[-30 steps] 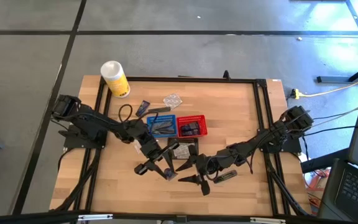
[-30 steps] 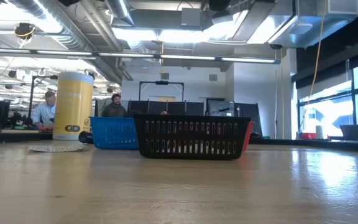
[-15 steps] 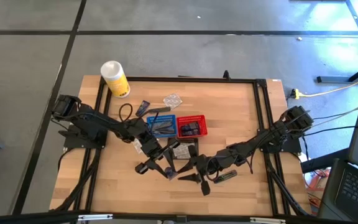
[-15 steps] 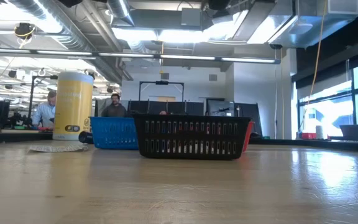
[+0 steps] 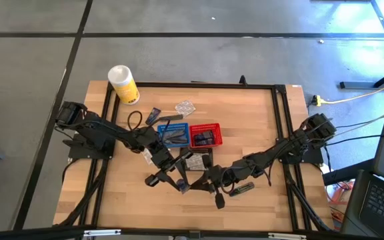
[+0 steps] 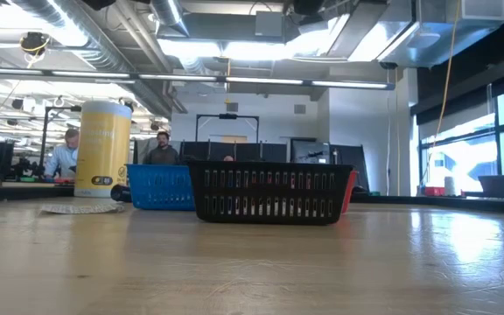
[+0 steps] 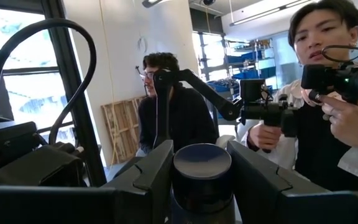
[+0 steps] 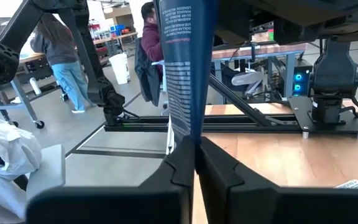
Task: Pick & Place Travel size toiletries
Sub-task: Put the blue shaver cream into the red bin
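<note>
A dark navy tube (image 8: 185, 68) with white print is held near the table's front middle. My left gripper (image 5: 169, 181) is shut on its round cap end (image 7: 202, 163). My right gripper (image 5: 213, 193) is shut on a flat end of what seems to be the same tube. A grey tube (image 5: 240, 189) lies flat on the wood beside my right gripper. Farther back a clear packet (image 5: 185, 107) and a navy sachet (image 5: 154, 115) lie on the table. Neither gripper shows in the low view. My left gripper has the navy tube's capped end (image 7: 202, 186) between its two fingers (image 7: 157, 177), one on each side of the round body. The fingers point roughly level toward the table's near edge. My right gripper pinches the tube's flat crimped end (image 8: 188, 134) between its two fingertips (image 8: 219, 165). It comes roughly level from the table's right side. The tube runs straight up from the fingers, across the way they point, clear of the wood.
A blue basket (image 5: 173, 135) with grey tubes, a red basket (image 5: 206, 135) with black pieces and a black basket (image 5: 195, 162) stand mid-table. A white-and-yellow canister (image 5: 123, 84) stands at the far left corner. People sit and stand beyond the table.
My right gripper has shut: its two fingers stood apart a second ago and are now together on the tube's flat end. The tube has stayed where it was.
</note>
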You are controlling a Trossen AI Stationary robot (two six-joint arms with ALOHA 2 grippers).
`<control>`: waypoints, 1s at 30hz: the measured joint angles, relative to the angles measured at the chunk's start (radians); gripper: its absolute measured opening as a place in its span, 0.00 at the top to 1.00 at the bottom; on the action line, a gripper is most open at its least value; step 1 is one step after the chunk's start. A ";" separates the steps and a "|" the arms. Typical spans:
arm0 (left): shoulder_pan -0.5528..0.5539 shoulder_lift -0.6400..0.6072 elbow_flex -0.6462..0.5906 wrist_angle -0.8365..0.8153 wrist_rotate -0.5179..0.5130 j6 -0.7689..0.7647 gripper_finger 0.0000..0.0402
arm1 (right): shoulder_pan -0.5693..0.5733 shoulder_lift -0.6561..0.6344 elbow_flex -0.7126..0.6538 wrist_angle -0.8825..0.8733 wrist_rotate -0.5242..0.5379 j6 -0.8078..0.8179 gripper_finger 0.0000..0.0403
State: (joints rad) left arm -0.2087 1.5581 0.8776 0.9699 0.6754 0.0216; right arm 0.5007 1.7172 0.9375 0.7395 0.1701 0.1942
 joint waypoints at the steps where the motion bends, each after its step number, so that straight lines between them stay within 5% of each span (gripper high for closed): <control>1: 0.000 0.000 0.000 0.000 0.000 0.000 0.65 | 0.000 0.000 0.000 0.000 -0.002 -0.001 0.97; 18: -0.006 -0.001 0.000 0.000 -0.054 -0.026 0.60 | 0.000 0.000 0.000 0.000 -0.006 -0.002 0.99; 30: -0.033 -0.001 0.000 -0.012 -0.134 -0.026 0.38 | 0.000 0.000 0.000 -0.003 -0.030 -0.003 0.99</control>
State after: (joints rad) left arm -0.2413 1.5570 0.8772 0.9582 0.5411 -0.0048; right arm 0.5007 1.7168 0.9371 0.7364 0.1404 0.1907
